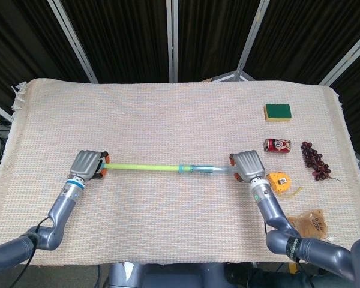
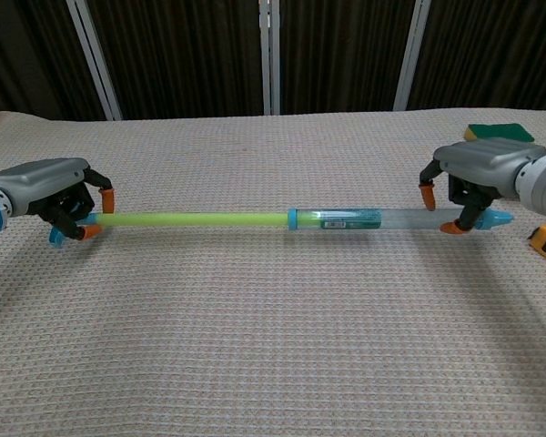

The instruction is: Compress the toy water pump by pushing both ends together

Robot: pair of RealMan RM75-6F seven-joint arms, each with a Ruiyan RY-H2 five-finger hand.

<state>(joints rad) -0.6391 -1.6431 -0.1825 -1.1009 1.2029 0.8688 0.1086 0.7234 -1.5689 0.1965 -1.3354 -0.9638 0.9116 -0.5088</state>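
Compression is judged to be barely begun: the toy water pump [image 1: 174, 168] is laid lengthwise across the front half of the woven cloth [image 1: 168, 114], its green rod [image 2: 196, 219] drawn far out of the clear barrel [image 2: 382, 218]. The rod's end is grasped by the left hand [image 1: 87, 165], fingers curled around the blue end piece; the barrel's tip is grasped by the right hand [image 1: 247, 166], orange-tipped fingers [image 2: 427, 195] arched over it.

Buckling is the main risk. With so much rod exposed, a push that is not kept along the pump's axis could bow the thin rod or cock it in the blue collar [image 2: 292, 218], and the stroke would be jammed. A slip is also possible (the barrel tip is held only lightly, as far as can be seen), so the pump could be squirted sideways out of either grasp.

Ample bare cloth is left between the hands for an inward stroke, and the front edge is well apart from both wrists. On the right, a tape measure [image 1: 280, 182] is lying just beside the right forearm, with a can [image 1: 277, 144], grapes [image 1: 315, 161], a sponge [image 1: 278, 111] and a snack packet [image 1: 312, 221] further out, so an outward swing there could knock them.
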